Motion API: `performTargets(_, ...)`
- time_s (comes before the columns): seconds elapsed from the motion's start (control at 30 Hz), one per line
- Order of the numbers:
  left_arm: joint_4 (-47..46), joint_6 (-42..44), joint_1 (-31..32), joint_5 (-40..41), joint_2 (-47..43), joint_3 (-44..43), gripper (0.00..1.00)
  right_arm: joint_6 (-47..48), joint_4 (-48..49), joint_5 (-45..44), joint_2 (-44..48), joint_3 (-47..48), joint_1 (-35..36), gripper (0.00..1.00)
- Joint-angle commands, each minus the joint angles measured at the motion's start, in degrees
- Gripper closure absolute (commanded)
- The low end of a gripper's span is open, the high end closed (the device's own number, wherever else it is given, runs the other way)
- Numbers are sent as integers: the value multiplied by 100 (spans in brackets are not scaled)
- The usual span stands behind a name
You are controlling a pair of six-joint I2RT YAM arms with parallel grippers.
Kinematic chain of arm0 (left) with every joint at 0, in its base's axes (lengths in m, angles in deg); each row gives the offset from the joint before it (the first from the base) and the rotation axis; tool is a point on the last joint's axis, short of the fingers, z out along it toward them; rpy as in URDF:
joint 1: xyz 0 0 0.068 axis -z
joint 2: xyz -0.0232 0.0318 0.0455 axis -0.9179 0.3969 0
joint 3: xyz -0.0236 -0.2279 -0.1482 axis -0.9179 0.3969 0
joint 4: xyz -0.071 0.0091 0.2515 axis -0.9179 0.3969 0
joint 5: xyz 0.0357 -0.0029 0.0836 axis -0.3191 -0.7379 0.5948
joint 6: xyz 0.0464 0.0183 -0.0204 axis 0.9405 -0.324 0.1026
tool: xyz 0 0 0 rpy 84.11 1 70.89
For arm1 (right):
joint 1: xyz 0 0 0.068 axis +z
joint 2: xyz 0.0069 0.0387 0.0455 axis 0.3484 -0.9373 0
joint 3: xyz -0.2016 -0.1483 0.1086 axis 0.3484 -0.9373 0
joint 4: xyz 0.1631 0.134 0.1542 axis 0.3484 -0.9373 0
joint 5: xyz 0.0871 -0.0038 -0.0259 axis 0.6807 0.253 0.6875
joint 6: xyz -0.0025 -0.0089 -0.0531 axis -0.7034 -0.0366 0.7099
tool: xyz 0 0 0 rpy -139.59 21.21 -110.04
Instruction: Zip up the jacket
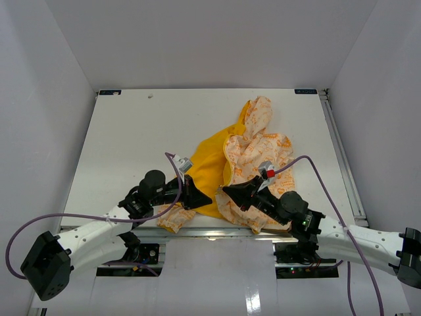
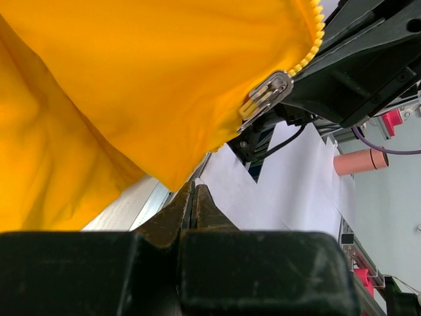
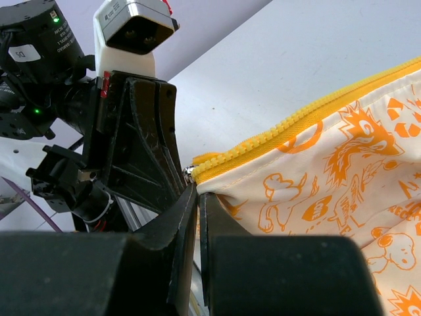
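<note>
The jacket (image 1: 256, 155) lies crumpled at the table's near middle, yellow lining (image 1: 207, 168) on the left, cream printed side on the right. My left gripper (image 1: 205, 197) is shut and empty, its tips just in front of a corner of the yellow lining (image 2: 99, 99). The metal zipper slider (image 2: 266, 95) hangs on the yellow teeth just above it. My right gripper (image 1: 227, 191) is shut on the printed hem (image 3: 316, 191) just below the zipper teeth (image 3: 296, 118); the right gripper's tips (image 3: 197, 187) sit at the zipper's lower end. The two grippers almost touch.
The table's near metal edge (image 1: 217, 232) runs right under both grippers. White walls enclose the table on three sides. The left arm's wrist camera (image 3: 135, 23) is close in front of the right gripper. A pink cylinder (image 2: 358, 161) stands off the table.
</note>
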Motion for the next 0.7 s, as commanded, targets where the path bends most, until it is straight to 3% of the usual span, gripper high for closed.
performTargets(0.0,-160,31,-22,-39,-11,5,87,99,158,-55,20,96,-23,92)
performTargets(0.1,-331,152,-22,-98,-228,-93,60,147,62,1,-109,128,-23,92)
performTargets(0.2,-389,396,-22,33,-371,-258,50,147,62,29,-186,106,-23,92)
performTargets(0.5,80,991,-16,10,455,-915,44,156,128,89,-201,62,-23,92)
performTargets(0.67,167,1041,-22,534,386,-1039,44,164,108,147,-291,57,-23,92)
